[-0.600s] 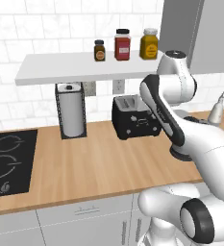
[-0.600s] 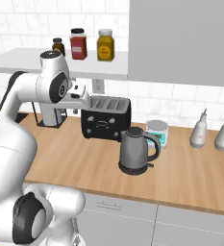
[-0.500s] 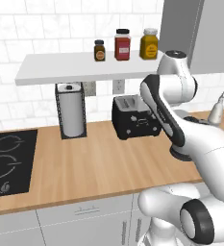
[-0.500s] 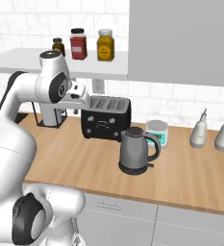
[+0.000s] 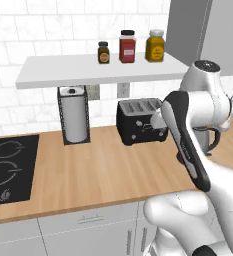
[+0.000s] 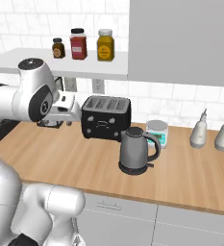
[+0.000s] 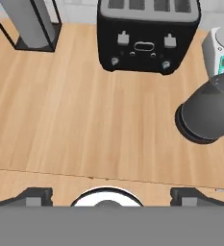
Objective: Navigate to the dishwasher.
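Jars [image 5: 127,46] on shelf [image 5: 88,69], paper towel [image 5: 74,114] in wire holder

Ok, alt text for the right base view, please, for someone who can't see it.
A grey kettle stands on a wooden counter in front of a black toaster, with the white robot arm at left. Three jars sit on a white shelf above.

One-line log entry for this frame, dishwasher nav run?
phase: arm moving, base still | facing: counter, toaster, kettle | dishwasher: none identifiable | gripper: jaws apart, holding nothing
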Robot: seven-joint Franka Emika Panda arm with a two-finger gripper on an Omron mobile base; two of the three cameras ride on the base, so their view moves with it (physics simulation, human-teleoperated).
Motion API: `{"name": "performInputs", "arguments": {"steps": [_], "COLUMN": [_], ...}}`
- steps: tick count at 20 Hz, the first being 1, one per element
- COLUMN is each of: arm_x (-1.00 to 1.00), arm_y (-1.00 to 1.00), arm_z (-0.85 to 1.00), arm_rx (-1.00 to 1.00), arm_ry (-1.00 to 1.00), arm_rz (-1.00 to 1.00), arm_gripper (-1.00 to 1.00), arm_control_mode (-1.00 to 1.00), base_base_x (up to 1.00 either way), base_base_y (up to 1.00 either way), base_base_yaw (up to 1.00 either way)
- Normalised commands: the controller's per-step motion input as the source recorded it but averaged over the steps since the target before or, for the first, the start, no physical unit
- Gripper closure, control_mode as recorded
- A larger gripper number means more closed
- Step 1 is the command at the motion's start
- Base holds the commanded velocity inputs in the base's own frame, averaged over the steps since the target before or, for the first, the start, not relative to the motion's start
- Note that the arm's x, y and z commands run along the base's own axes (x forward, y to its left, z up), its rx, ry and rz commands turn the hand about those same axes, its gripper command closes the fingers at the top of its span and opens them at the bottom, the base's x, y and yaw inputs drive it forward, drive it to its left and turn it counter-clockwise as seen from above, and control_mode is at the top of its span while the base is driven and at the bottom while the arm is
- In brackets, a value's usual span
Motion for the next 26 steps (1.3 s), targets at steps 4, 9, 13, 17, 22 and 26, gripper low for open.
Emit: {"name": "performInputs", "arguments": {"steps": [4,9,13,17,22,26], "arm_x": [-0.54,-0.57,0.0,0.0,0.0,0.0], "arm_y": [-0.03,-0.02,0.0,0.0,0.0,0.0], "arm_z": [-0.07,-0.12,0.0,0.0,0.0,0.0], "arm_rx": [0.1,0.07,0.0,0.0,0.0,0.0], "arm_ry": [-0.14,-0.14,0.0,0.0,0.0,0.0], "arm_rz": [0.0,0.0,0.0,0.0,0.0,0.0], "arm_gripper": [-1.0,-1.0,-1.0,-1.0,-1.0,-1.0], "arm_control_mode": [-1.0,-1.0,1.0,1.0,1.0,1.0], "base_base_x": [0.0,0.0,-0.91,-0.97,-0.26,0.0], "base_base_y": [0.0,0.0,0.0,0.12,0.03,0.0], "base_base_yaw": [0.0,0.0,0.0,0.28,0.7,0.9]}}
